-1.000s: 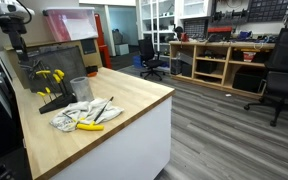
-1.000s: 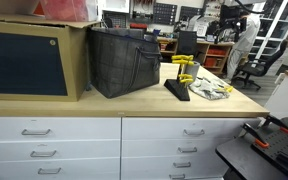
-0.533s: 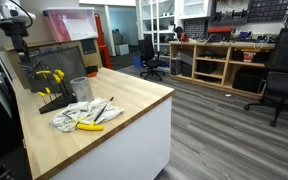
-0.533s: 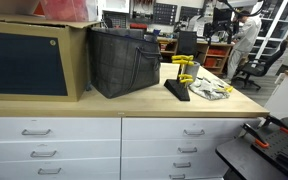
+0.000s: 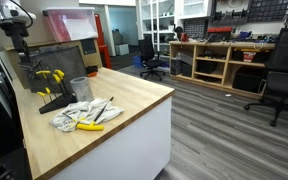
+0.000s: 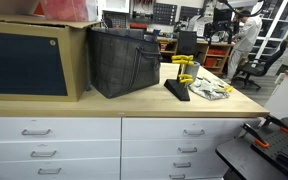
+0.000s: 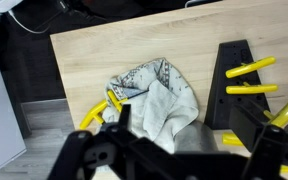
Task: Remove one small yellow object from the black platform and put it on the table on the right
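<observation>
The black platform [image 5: 52, 100] stands on the wooden table with several yellow pegs [image 5: 52, 75] sticking out of it. It also shows in an exterior view [image 6: 177, 91] and at the right of the wrist view [image 7: 234, 95], with pegs [image 7: 250, 68] pointing right. My gripper [image 7: 179, 160] hangs high above the table, over the cloth and next to the platform. Its dark, blurred fingers are spread apart with nothing between them. In an exterior view the arm [image 5: 20, 35] is up at the far left.
A crumpled white cloth [image 7: 154, 100] lies beside the platform with a yellow tool [image 5: 89, 126] on it. A grey cup [image 5: 79, 88] stands next to the platform. A black bag [image 6: 124, 60] and a cabinet [image 6: 29, 60] stand along the table. The table edge [image 5: 134, 112] is close.
The arm shifted slightly between one second ago and half a second ago. Nothing has visibly moved since. The objects on the table are unchanged.
</observation>
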